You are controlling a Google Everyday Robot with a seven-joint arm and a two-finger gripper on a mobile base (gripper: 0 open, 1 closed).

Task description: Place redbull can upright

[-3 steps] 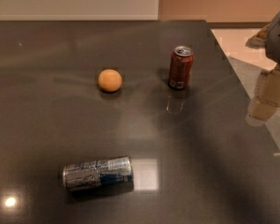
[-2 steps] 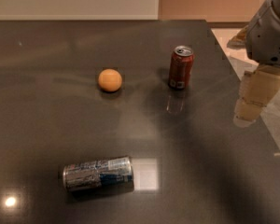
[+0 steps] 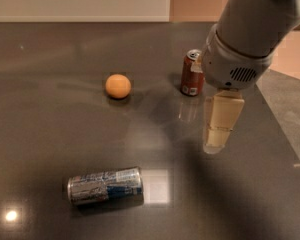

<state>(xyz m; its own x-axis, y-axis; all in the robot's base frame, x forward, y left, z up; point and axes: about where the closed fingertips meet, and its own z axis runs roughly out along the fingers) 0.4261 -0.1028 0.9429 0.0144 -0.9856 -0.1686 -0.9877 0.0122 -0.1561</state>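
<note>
Pincer point(image 3: 216, 145) moved leftward over table point(image 3: 45, 129) (grip state unclear); redbull can point(image 3: 105, 185) lies sideways, well apart, lower-left.

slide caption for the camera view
Gripper hangs above the dark table, right of the redbull can lying on its side; red soda can and orange behind.

The hand point(image 3: 216, 143) moved left from the right edge of the table point(image 3: 50, 134) to hang above it, near the red can point(image 3: 191, 74).
</note>
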